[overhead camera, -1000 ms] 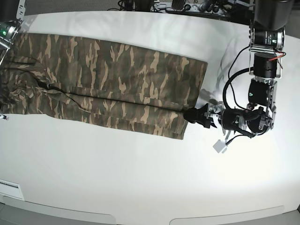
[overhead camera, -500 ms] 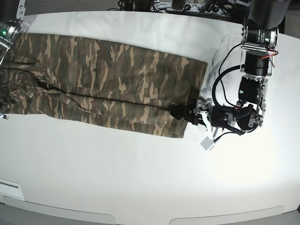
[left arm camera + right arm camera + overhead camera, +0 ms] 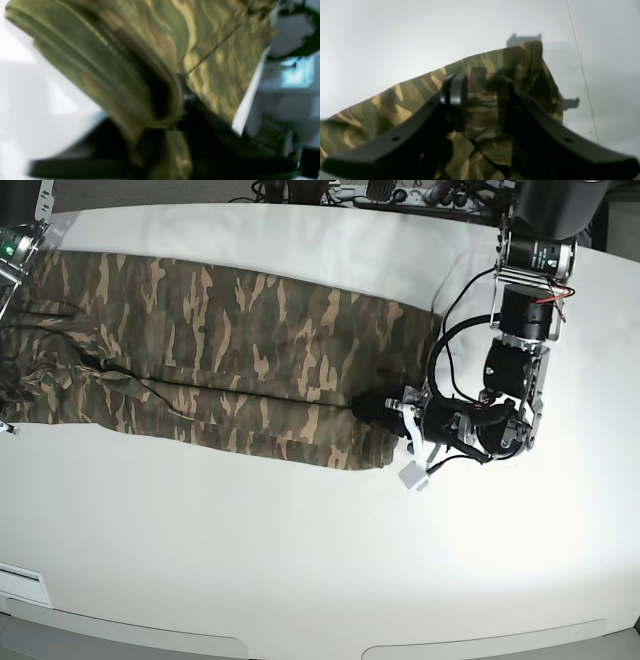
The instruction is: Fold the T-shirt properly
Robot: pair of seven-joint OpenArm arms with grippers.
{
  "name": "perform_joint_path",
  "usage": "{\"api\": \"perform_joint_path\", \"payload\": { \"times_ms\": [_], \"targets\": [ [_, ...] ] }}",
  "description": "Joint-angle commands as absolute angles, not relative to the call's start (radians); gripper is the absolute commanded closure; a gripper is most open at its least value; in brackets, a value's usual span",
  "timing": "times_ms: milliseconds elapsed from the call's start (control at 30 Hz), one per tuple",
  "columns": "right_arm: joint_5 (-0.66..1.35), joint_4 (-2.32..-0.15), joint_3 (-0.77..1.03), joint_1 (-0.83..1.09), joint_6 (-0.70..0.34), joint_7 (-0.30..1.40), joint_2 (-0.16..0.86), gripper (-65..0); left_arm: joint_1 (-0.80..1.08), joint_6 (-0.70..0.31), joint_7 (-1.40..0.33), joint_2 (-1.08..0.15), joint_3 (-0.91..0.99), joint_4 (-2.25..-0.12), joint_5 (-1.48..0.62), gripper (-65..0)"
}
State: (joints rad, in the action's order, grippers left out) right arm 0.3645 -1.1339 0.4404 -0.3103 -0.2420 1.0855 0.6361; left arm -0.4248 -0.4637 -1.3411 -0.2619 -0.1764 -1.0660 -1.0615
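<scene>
The camouflage T-shirt point(image 3: 230, 350) lies folded lengthwise in a long band across the white table point(image 3: 300, 560). My left gripper point(image 3: 368, 410) sits at the shirt's lower right hem, shut on the cloth. In the blurred left wrist view the hem of the T-shirt point(image 3: 140, 50) bunches up and folds over where the left gripper point(image 3: 181, 100) pinches it. In the right wrist view my right gripper point(image 3: 480, 100) is at the other end of the T-shirt point(image 3: 395, 105). Its dark fingers point(image 3: 456, 100) are part open above the cloth, which lies on the table.
A small white tag point(image 3: 410, 476) hangs from the left arm's cables just past the shirt's hem. Cables and gear point(image 3: 400, 195) line the table's back edge. Part of the right arm point(image 3: 12, 245) shows at the top left corner.
My left gripper has slid leftward from the bare table onto the shirt's right hem and has shut on it. The right gripper and the shirt's left end look unchanged.
</scene>
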Motion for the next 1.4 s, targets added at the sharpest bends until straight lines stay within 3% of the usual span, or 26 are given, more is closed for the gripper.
{"api": "perform_joint_path", "payload": {
  "times_ms": [0, 267, 533, 700, 767, 833, 867, 967, 1100, 1367],
  "targets": [
    [0.366, -1.153, 0.446, -0.332, -0.249, 1.078, 0.668, -22.9, -0.427, -0.448, -1.367, -0.269, -0.175, -1.062, -1.020, 0.0],
    [0.391, -1.153, 0.446, -0.332, -0.314, 1.078, 0.675, -22.9, -0.432, -0.440, -1.331, -0.277, -0.175, -1.062, -0.992, 0.0],
    [0.730, -1.153, 0.446, -0.332, -0.488, 1.134, 0.780, -22.9, -0.464, -0.433, -1.322, -0.356, -0.173, -1.062, -0.999, 0.0],
    [0.939, -1.153, 0.446, -0.330, -0.569, 1.268, 0.849, -22.6, -0.466, -0.433, -1.316, -0.410, -0.174, -1.062, -1.003, 0.0],
    [1.011, -1.153, 0.446, -0.327, -0.582, 1.336, 0.850, -17.4, -0.466, -0.433, -1.316, -0.423, -0.174, -1.062, -1.007, 0.0],
    [1.064, -1.153, 0.446, -0.303, -0.601, 1.381, 0.841, -2.1, -0.466, -0.433, -1.317, -0.435, -0.174, -1.062, -1.025, 0.0],
    [1.074, -1.153, 0.446, -0.284, -0.611, 1.384, 0.830, 0.0, -0.466, -0.433, -1.318, -0.442, -0.174, -1.062, -1.038, 0.0],
    [1.017, -1.153, 0.446, -0.207, -0.686, 1.285, 0.783, 0.0, -0.466, -0.437, -1.329, -0.461, -0.174, -1.062, -1.061, 0.0],
    [0.794, -1.153, 0.446, -0.120, -0.675, 1.085, 0.707, 0.0, -0.466, -0.452, -1.340, -0.480, -0.174, -1.062, -1.094, 0.0],
    [0.623, -1.153, 0.446, -0.054, -0.631, 1.012, 0.602, 0.0, -0.466, -0.461, -1.361, -0.485, -0.174, -1.062, -1.155, 0.0]
  ]
}}
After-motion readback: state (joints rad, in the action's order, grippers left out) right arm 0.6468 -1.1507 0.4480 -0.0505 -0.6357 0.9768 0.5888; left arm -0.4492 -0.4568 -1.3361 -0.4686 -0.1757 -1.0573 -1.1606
